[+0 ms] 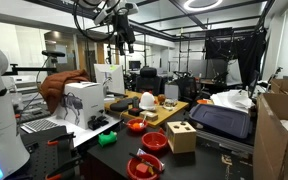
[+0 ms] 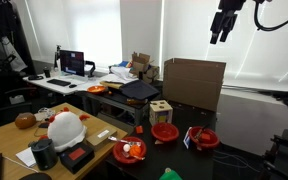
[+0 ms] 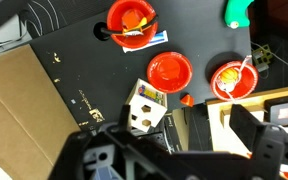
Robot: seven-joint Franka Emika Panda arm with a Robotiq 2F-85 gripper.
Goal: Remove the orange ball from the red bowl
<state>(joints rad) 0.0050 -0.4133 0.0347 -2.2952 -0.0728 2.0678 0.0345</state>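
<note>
1. The black two-finger gripper [image 2: 221,39] hangs high above the dark tabletop [image 2: 174,152]; its fingers are wide open.
2. The small bright-orange ball [image 2: 135,149] apparently sits inside the glossy round red bowl [image 2: 118,152].

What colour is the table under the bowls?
Black. The table shows best in the wrist view.

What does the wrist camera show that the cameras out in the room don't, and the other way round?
Only the wrist view looks straight down into the three red bowls, showing orange contents in two and a small orange bit on the black table. Only the exterior views show how high the gripper hangs above the table, plus a white helmet-like object and a lit screen. Both share the bowls and the wooden block with holes.
</note>
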